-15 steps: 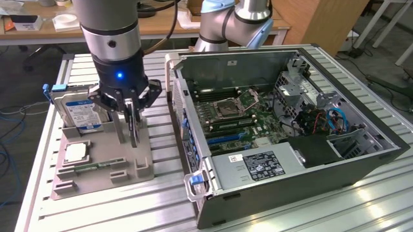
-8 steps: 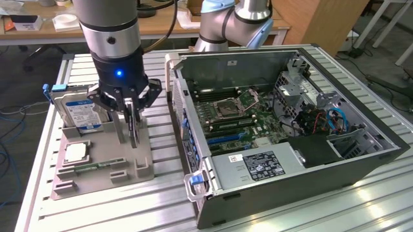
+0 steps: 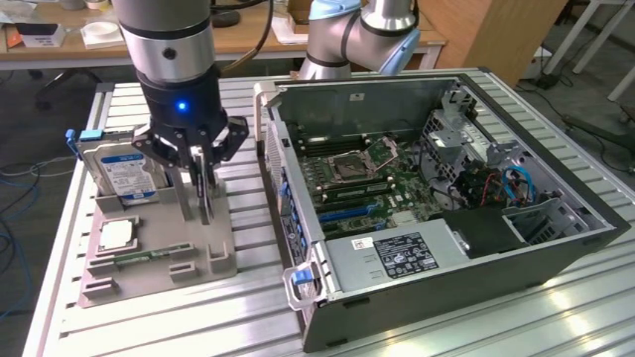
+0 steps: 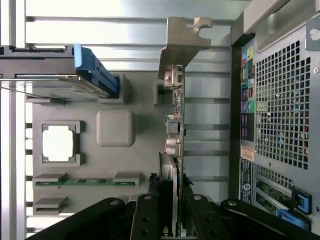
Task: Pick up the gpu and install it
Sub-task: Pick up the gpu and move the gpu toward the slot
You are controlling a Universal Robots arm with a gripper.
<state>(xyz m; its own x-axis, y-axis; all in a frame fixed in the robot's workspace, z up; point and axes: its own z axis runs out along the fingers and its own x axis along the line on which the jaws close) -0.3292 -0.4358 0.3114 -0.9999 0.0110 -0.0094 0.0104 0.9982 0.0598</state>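
Alu slat table (image 3: 555,312), cluttered wood desk (image 3: 59,53) at back, wood cabinet (image 3: 496,30), cables (image 3: 12,245) on grey floor (image 3: 15,119)

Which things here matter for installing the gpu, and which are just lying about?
Job: thin black gpu card with metal bracket, gripper closed on it, open black computer case.
Lying about: silver hard drive, green memory stick, square silver processor.

Hours are counted from the gripper (image 4: 171,200), with twelve o'clock along the gpu (image 4: 178,125) toward its metal bracket (image 4: 182,40). The gripper was closed on the gpu from both sides, and the gpu stood on its edge in the grey holder (image 4: 145,145). The computer case (image 4: 280,100) was near three o'clock. The hard drive (image 4: 60,82) was near eleven, the processor (image 4: 58,143) at ten and the green memory stick (image 4: 85,183) at nine. The holder lay on the slatted table (image 4: 100,30).
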